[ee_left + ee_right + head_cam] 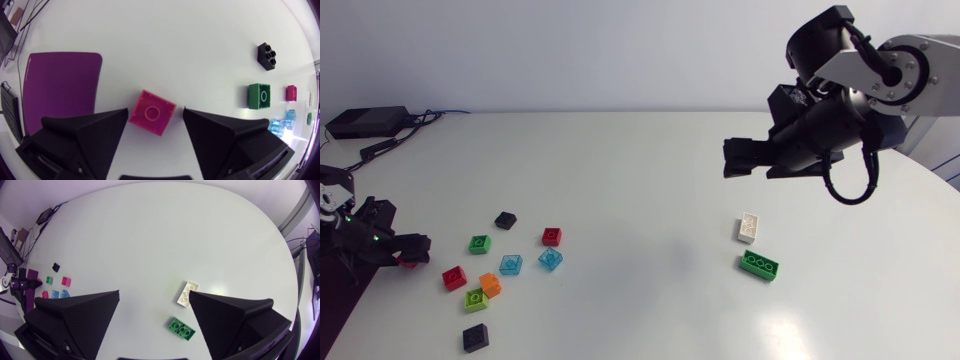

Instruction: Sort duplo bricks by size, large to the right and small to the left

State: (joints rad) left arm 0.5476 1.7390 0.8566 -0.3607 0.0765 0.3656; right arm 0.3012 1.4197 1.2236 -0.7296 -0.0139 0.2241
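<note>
Left gripper (155, 111) gapes open astride the skewed pink brick (152, 113); I'd square it to the brick's sides before closing. Right gripper (154, 294) hangs open.

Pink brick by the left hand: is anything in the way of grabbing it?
No, nothing I can see. The pink brick lies on the table right between the left hand's two open fingers. The other bricks are farther off.
</note>
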